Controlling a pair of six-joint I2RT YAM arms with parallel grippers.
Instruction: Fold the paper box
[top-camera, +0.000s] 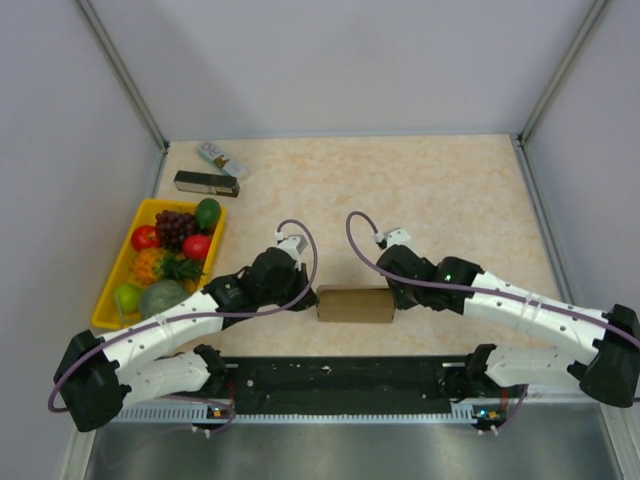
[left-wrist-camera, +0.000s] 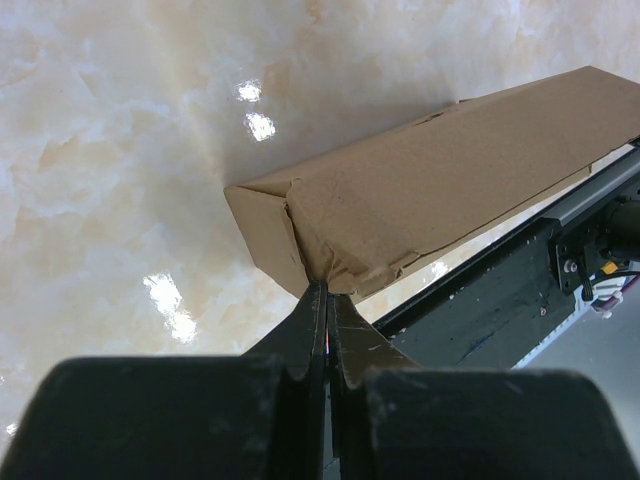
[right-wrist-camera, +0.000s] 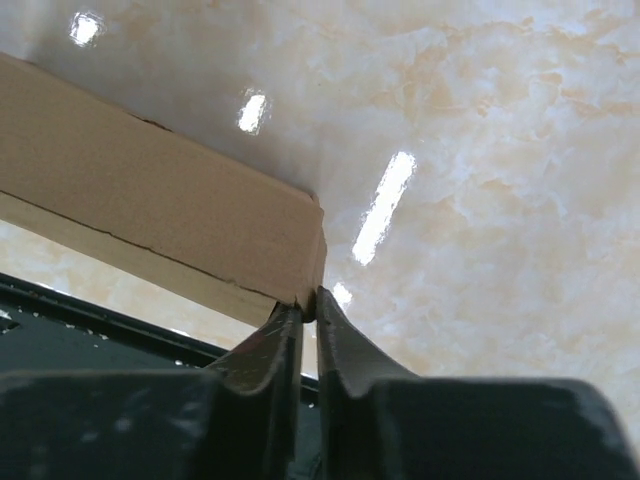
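Observation:
The paper box (top-camera: 355, 304) is a folded brown carton lying lengthwise near the table's front edge, between both arms. My left gripper (top-camera: 308, 297) is at its left end. In the left wrist view the gripper (left-wrist-camera: 326, 288) is shut, with its tips pressed against the crumpled end flap of the box (left-wrist-camera: 440, 190). My right gripper (top-camera: 400, 297) is at the right end. In the right wrist view it (right-wrist-camera: 308, 300) is nearly closed, with the lower end corner of the box (right-wrist-camera: 150, 210) caught between its tips.
A yellow tray (top-camera: 112, 285) of fruit stands at the left. A slim black box (top-camera: 206, 183) and a small white packet (top-camera: 221, 159) lie at the back left. A black rail (top-camera: 340, 378) runs along the front edge just in front of the carton. Walls enclose the table.

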